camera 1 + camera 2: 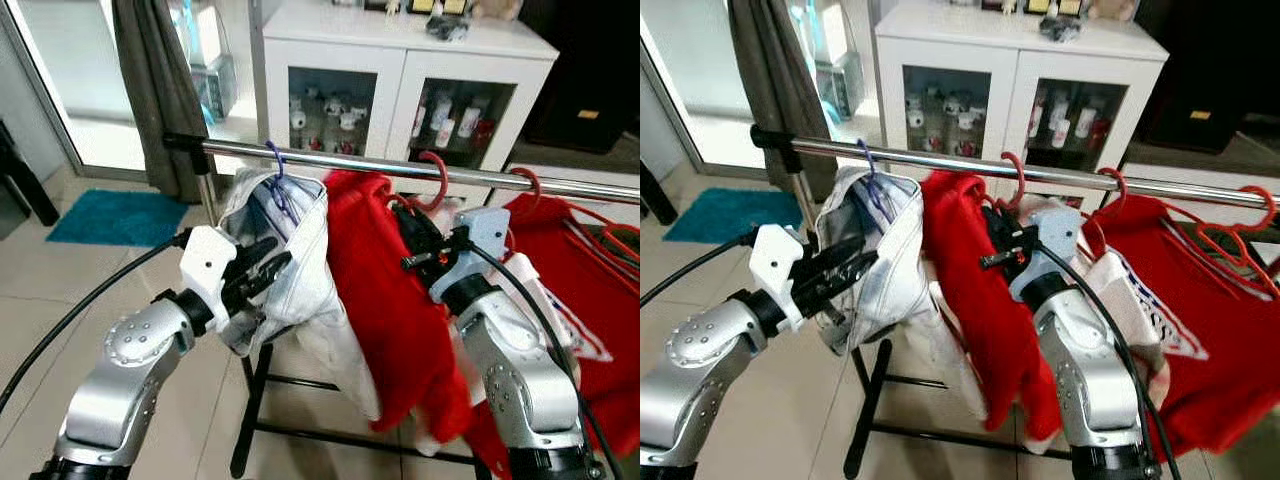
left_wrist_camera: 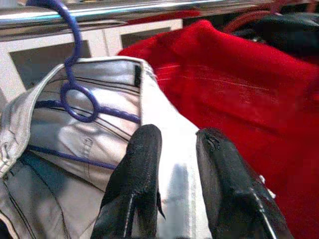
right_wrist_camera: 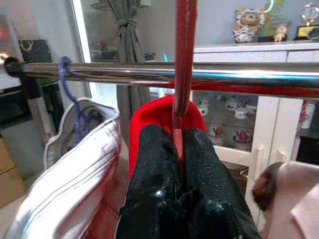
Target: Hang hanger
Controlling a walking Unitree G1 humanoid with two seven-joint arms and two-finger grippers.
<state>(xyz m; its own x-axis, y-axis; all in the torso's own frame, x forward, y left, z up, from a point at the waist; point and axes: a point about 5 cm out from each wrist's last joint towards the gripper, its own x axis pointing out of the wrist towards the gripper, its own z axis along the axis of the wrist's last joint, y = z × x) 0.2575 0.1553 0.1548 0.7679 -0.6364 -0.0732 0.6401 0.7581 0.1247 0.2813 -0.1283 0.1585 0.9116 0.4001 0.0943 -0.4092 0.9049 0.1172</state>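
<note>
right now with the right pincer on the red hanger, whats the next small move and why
Probably keep the right pincer shut and bring the hook over the rail. Its fingers are shut on the red hanger, whose hook is still in front of the metal rail, with the red garment hanging below. The left pincer is open by the white garment beside it.

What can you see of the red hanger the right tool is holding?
The red hanger looks like thin plastic. Its hook is in front of the metal rail, and its neck runs straight down into the right tool, whose fingers are shut on it. A red garment drapes from it below the rail, between pale jeans on a blue hanger and more red clothes. The hanger's shoulders are hidden under the fabric.
</note>
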